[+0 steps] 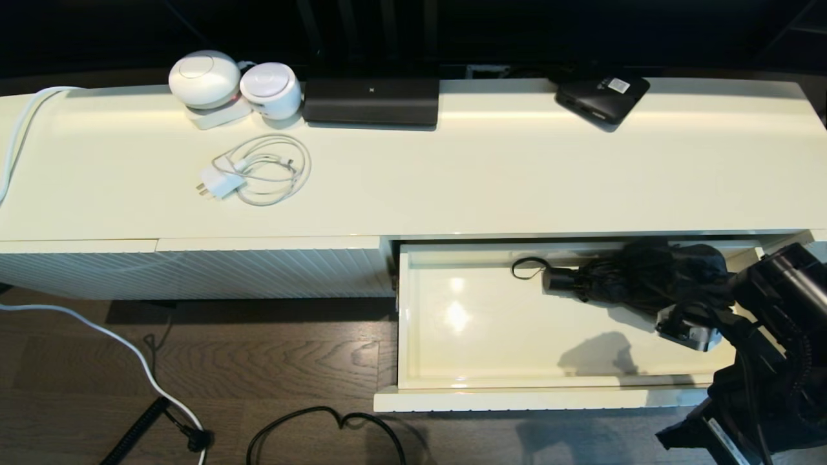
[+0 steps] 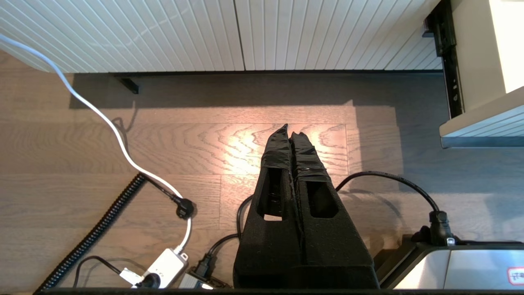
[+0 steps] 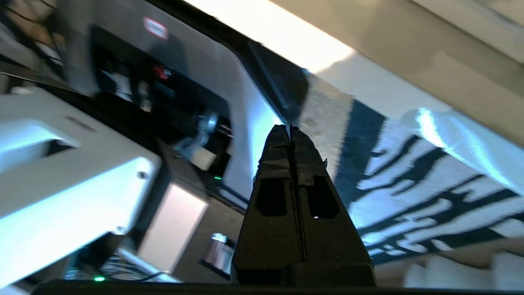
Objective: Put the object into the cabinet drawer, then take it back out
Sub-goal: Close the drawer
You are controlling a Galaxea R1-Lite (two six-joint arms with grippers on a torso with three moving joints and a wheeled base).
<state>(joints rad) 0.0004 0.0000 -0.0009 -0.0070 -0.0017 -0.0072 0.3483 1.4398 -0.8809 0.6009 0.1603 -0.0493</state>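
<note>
The right arm point(image 1: 769, 336), black and cable-wrapped, reaches in from the right end of the pulled-out drawer, its wrist bent over the drawer's right corner beside the umbrella. In the right wrist view the right gripper point(image 3: 290, 130) has its 2 black foam-padded fingers pressed together with nothing between them, pointing away from the drawer toward blurred room fittings and a striped surface. The left gripper point(image 2: 291, 130) hangs low over the brown wood-plank floor point(image 2: 204, 147), its 2 fingers also closed flat against each other and empty, in front of the ribbed cream panel point(image 2: 204, 32) of the cabinet. The black compact folding umbrella point(image 1: 639, 274) with loose wrinkled fabric lies inside the wide shallow cream-white drawer point(image 1: 517, 399), along its back wall toward the right end, its short cylindrical handle point(image 1: 559, 279) and thin wrist loop point(image 1: 526, 266) pointing toward the drawer's left side; no gripper touches it. On the glossy cream cabinet top point(image 1: 517, 174), 2 white rounded devices point(image 1: 232, 82) stand at the back edge near the left, a white charger with coiled cable point(image 1: 258, 171) lies in front of them, a black rectangular base point(image 1: 371, 100) sits at mid back edge, and a flat black box with a white label point(image 1: 601, 97) rests at the back edge toward the right. White and black cables point(image 1: 161, 394) trail over the floor.
</note>
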